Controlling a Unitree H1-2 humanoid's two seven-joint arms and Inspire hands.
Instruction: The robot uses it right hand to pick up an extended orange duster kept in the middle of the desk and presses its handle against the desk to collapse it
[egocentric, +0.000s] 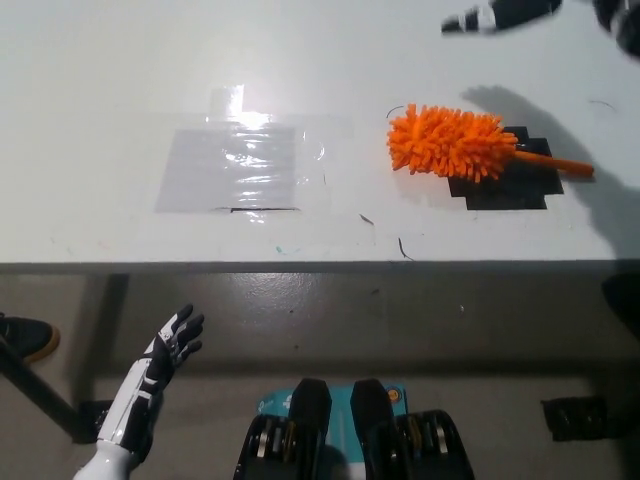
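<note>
The orange duster (450, 142) lies on the white desk (100, 90), right of the middle. Its fluffy head points left, and its short orange handle (556, 162) sticks out to the right over a black tape patch (505, 187). My black right hand (500, 14) hovers at the top right edge of the head view, well above and beyond the duster. It holds nothing, its fingers are stretched out, and most of it is cut off by the frame. My white left hand (165, 350) rests open at the lower left, below the desk's front edge.
A shiny clear-taped rectangle (238, 165) sits on the desk left of the duster. The desk's front edge (300, 266) runs across the picture. A dark shoe (25, 336) shows on the floor at far left.
</note>
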